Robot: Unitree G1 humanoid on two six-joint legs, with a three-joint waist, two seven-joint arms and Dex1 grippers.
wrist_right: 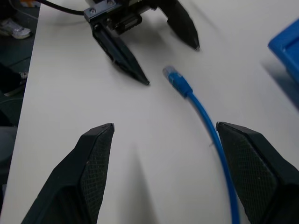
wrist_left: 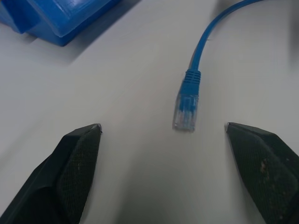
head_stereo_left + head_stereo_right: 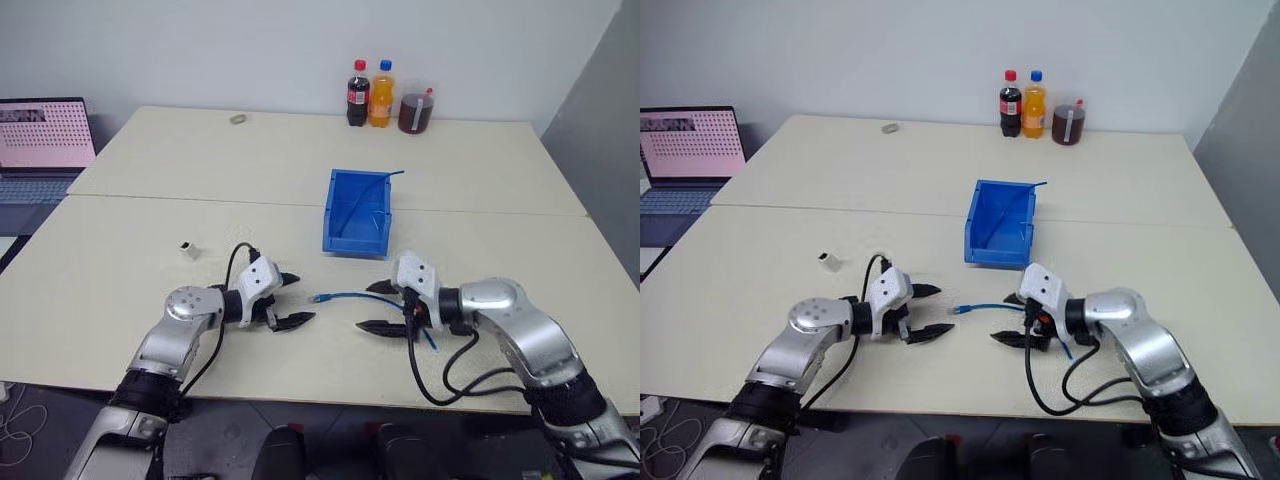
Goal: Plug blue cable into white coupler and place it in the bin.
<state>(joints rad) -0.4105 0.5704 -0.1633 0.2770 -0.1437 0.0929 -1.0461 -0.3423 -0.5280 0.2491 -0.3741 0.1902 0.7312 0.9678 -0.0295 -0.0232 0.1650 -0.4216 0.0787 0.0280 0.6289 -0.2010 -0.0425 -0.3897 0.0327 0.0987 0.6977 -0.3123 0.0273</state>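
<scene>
Cable first: from the head view, the blue cable point(image 3: 352, 296) lies flat on the table point(image 3: 150, 190), its plug end pointing at nine o'clock, between the left gripper point(image 3: 292, 299) and the right gripper point(image 3: 384, 307), both spread wide and holding nothing. The bin point(image 3: 358, 212) stands at twelve o'clock from the cable; the white coupler point(image 3: 187, 248) rests at ten o'clock from the left gripper. Left wrist view: the clear plug sits between the parted fingers point(image 2: 70, 168), untouched. Right wrist view: the cable runs just beside one finger point(image 1: 257, 172).
</scene>
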